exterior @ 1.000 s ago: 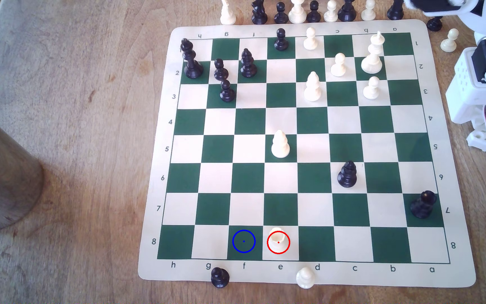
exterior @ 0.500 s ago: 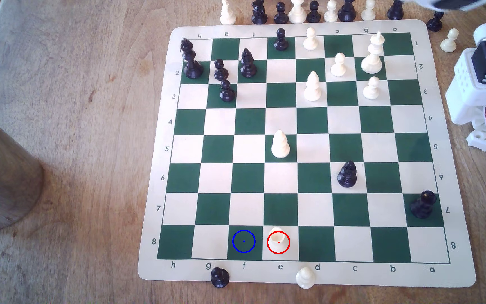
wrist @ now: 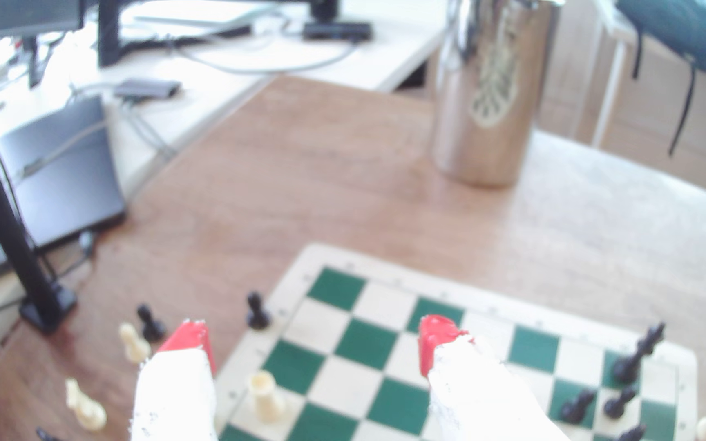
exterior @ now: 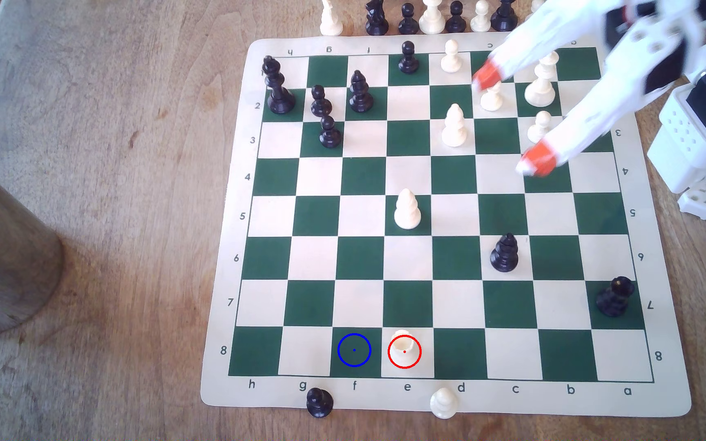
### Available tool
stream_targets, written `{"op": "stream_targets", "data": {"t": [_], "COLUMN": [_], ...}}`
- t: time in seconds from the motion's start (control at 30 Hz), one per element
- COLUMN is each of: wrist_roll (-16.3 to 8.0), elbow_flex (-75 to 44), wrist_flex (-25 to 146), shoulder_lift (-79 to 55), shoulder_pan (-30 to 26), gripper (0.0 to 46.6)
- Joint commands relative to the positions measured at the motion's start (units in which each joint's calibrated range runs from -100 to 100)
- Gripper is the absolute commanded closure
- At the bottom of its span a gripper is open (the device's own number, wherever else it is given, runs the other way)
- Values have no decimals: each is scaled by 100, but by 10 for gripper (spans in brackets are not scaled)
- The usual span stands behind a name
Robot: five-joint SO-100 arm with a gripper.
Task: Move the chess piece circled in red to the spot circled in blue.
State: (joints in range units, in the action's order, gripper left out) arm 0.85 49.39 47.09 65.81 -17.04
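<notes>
In the exterior view, the blue-ringed square [exterior: 354,350] lies bare at the board's near edge. Just to its right stands the red-ringed rook [exterior: 404,348]: probably light, rigid and smooth, best pinched around its stout cylinder below the rim. Farther right and far up the board, the fingers [exterior: 486,76] are spread wide and empty, having swung in over the white pawns since half a second ago.

The board [exterior: 453,250] is chequered dark green and cream, with a cream border and dark letters; the rook [exterior: 403,345] is cream-white, ringed in thin red with a red dot; the marked square [exterior: 354,350] is dark green under a blue ring and blue dot; the gripper [exterior: 510,123] is white with orange-red fingertips [exterior: 539,159]; the table [exterior: 130,169] is brown wood grain.
</notes>
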Motion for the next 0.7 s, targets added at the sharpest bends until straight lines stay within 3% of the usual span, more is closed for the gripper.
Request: {"op": "stream_targets", "data": {"t": [0.0, 0.27, 0.67], "wrist_roll": [-54, -332, -552], "elbow_flex": [-741, -1031, -977], "wrist_flex": [139, 410, -696], "shoulder_lift": [-690, -1913, -3619], "shoulder_pan": [-178, -545, -600], "gripper": [181, 251, 245]}}
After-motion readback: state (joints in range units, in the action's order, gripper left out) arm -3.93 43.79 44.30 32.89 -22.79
